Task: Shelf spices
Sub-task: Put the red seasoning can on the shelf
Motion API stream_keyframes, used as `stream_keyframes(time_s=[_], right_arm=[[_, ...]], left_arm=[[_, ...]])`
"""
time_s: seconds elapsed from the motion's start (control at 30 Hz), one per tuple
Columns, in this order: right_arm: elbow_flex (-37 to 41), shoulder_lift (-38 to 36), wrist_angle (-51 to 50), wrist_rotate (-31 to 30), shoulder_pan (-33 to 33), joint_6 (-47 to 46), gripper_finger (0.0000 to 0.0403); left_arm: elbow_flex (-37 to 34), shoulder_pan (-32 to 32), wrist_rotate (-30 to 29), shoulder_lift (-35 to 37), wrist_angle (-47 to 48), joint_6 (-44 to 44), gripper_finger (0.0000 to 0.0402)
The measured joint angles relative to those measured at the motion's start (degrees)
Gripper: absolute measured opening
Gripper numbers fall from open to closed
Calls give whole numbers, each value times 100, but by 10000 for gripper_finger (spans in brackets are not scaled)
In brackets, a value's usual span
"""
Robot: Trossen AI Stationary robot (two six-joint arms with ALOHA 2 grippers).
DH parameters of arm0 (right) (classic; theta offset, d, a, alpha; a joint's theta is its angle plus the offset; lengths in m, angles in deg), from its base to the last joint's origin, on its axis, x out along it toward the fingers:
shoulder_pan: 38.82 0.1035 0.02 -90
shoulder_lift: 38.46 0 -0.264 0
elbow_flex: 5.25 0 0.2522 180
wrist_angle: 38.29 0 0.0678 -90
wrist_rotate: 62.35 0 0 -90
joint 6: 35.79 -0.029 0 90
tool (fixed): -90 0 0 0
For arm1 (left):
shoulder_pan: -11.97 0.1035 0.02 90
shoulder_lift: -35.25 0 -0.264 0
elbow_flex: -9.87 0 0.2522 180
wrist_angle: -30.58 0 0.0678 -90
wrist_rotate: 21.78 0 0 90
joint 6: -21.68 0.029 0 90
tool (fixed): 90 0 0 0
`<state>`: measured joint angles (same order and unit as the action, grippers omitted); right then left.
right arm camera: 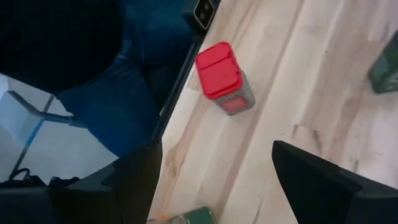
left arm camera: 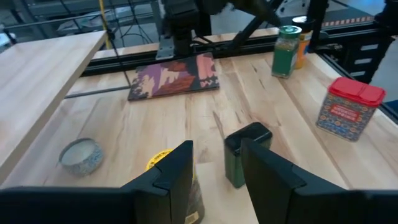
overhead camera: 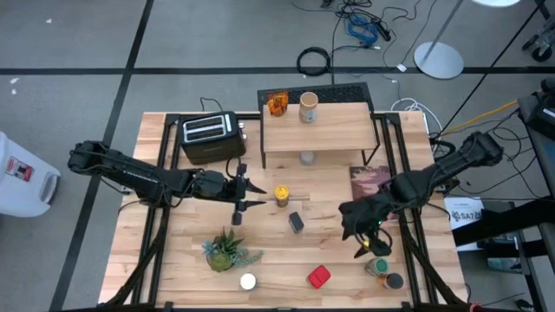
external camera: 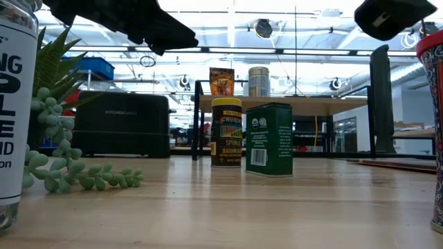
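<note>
2 jars (overhead camera: 307, 107) sit on the shelf (overhead camera: 334, 132) — left end effector (overhead camera: 251, 194) part-open, right end effector (overhead camera: 371, 245) part-open too, both empty.

A smooth grey concrete floor (overhead camera: 173, 52) crossed by dark tape lines surrounds the light wooden butcher-block tabletop (overhead camera: 277, 251). At about one o'clock from the table stands a round white lamp base (overhead camera: 438, 59); at twelve lies a coiled black cable (overhead camera: 314, 61). Overhead, bright ceiling lights (external camera: 228, 14) hang among what may be steel trusses.
</note>
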<state>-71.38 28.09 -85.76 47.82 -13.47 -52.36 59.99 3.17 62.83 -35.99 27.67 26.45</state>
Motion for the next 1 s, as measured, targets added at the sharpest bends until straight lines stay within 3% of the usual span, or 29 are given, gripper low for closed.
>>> stream_keyframes(time_s=[0.37, 0.87, 1.0], right_arm=[[43, 797, 713, -237, 707, 187, 290], [45, 1648, 1936, -337, 762, 244, 290], [43, 1687, 1803, -356, 777, 107, 290]], left_arm=[[0, 164, 0, 1, -68, -291, 144], [2, -6, 157, 1, -211, -603, 144], [40, -149, 236, -1, -268, -658, 144]])
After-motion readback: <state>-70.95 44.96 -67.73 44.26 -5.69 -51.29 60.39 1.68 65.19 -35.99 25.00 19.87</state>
